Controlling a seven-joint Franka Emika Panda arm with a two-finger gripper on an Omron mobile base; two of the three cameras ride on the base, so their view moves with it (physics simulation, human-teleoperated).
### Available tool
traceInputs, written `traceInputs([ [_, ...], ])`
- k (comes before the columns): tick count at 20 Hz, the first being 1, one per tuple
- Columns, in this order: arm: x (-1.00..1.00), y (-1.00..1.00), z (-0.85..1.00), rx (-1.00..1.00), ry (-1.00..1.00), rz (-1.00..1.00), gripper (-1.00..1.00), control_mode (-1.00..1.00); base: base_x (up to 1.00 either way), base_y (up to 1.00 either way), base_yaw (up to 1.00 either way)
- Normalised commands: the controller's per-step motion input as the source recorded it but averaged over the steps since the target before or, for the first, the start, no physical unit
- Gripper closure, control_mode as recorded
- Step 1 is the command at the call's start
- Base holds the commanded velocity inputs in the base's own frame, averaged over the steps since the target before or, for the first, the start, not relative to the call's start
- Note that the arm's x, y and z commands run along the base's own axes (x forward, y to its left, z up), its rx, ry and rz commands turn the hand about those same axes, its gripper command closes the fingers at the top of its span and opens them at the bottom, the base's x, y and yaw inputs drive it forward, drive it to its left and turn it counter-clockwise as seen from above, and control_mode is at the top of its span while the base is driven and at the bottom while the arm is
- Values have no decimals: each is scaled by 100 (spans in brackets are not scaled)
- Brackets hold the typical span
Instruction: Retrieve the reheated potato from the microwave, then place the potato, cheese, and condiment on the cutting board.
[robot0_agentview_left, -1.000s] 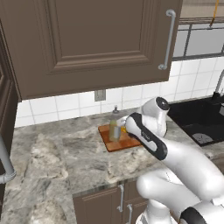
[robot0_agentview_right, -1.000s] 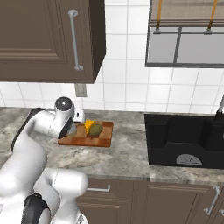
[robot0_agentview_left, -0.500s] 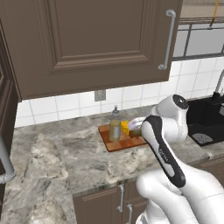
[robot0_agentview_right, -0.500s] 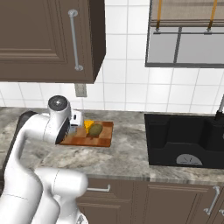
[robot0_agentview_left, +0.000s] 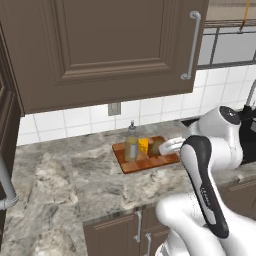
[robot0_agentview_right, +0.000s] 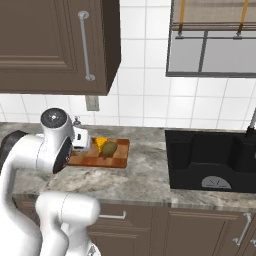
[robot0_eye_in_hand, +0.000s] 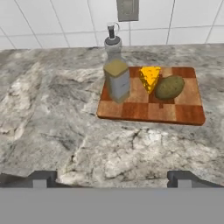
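On cutting board nothing moved, arm swung further right

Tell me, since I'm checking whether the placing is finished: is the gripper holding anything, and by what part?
Nothing is held. The gripper is open, back from the cutting board, where the potato, cheese and condiment sit.

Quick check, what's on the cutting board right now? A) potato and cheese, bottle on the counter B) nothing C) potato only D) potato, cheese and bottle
D: in the hand view the bottle, cheese and potato all sit on the cutting board, with the bottle at one end and the cheese between it and the potato.
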Motion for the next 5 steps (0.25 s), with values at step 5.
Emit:
traceInputs([
  [5, -77, -12, 33, -6, -4, 0, -100, -100, 0, 0, 0],
])
